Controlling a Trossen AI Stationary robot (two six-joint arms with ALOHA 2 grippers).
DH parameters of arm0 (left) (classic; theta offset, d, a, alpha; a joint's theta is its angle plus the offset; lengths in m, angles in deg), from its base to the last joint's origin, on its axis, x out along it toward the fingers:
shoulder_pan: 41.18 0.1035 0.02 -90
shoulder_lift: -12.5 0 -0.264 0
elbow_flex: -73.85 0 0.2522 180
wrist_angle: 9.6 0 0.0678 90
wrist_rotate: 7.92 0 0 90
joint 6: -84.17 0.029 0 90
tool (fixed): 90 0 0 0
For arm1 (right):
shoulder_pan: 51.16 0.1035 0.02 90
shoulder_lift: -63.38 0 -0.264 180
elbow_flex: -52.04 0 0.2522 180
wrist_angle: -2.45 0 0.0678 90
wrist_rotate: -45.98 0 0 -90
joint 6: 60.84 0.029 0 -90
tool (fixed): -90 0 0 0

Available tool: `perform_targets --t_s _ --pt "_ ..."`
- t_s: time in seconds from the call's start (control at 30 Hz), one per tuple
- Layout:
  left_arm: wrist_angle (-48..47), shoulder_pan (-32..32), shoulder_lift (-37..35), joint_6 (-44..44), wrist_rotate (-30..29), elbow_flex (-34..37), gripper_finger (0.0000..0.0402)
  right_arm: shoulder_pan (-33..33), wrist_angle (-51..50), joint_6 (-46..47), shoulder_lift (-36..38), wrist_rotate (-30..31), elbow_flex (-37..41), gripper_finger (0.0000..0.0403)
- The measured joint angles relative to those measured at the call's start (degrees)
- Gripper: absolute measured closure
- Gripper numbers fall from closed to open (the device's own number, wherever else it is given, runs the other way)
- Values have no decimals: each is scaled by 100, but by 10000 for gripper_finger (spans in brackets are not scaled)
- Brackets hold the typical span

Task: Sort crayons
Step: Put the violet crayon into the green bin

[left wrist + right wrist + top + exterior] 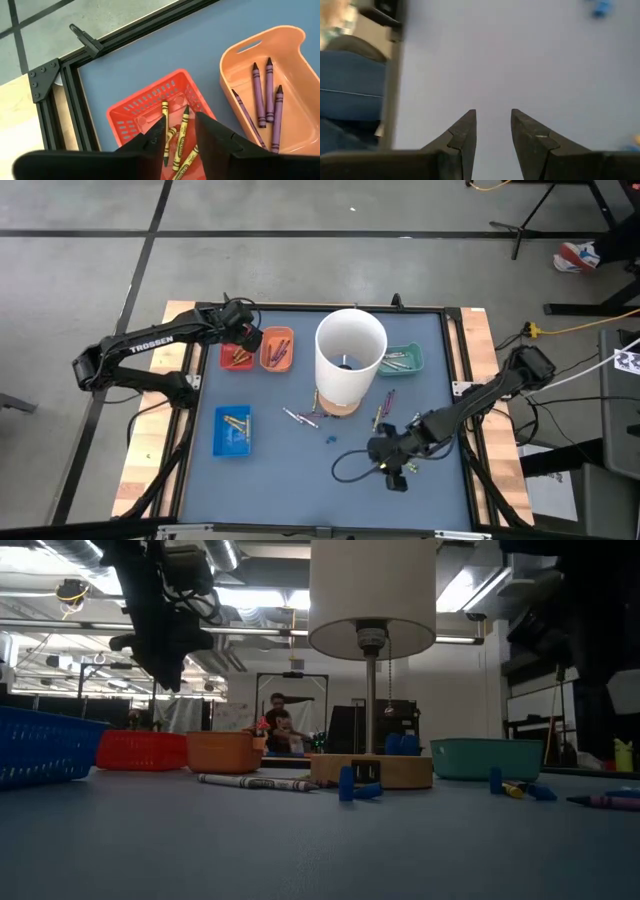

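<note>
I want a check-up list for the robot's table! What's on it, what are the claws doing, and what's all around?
Surface: blue-grey table mat in a black frame.
Job's things: yellow crayons in the red mesh plastic tray; purple crayons in the orange plastic tray; crayons in the blue tray and the teal tray; loose crayons on the mat.
Clutter: white-shaded lamp on a wooden base; small blue bits.
Grippers: left gripper open above the red tray, empty; right gripper open over bare mat, empty.
Cables: black cable looped above the mat; yellow cable on the floor.
Surroundings: person far behind the table.
</note>
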Motion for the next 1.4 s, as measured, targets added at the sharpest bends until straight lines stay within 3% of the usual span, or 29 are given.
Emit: perform_targets --t_s 0.13,0.23,0.37,0.43,0.67,0.9,1.4 --pt "-2 0 0 2 0 0 303 -2 -866 -3 300 730 0 283" --pt "-2 0 0 -2 0 0 302 -2 -1410 90 426 1613 0 283" --pt "-2 0 0 -4 0 0 302 -30 -2169 771 436 2707 0 283" --pt "-3 0 0 -6 0 0 302 -118 -2586 1294 436 2918 0 283" --pt "-2 0 0 -7 0 0 303 -653 -3912 3037 434 2963 93 283" --pt "-2 0 0 -6 0 0 305 -1133 -3448 3425 431 2730 656 283" --pt "-2 0 0 -9 0 0 305 -1178 -2210 4025 432 2821 1365 283"
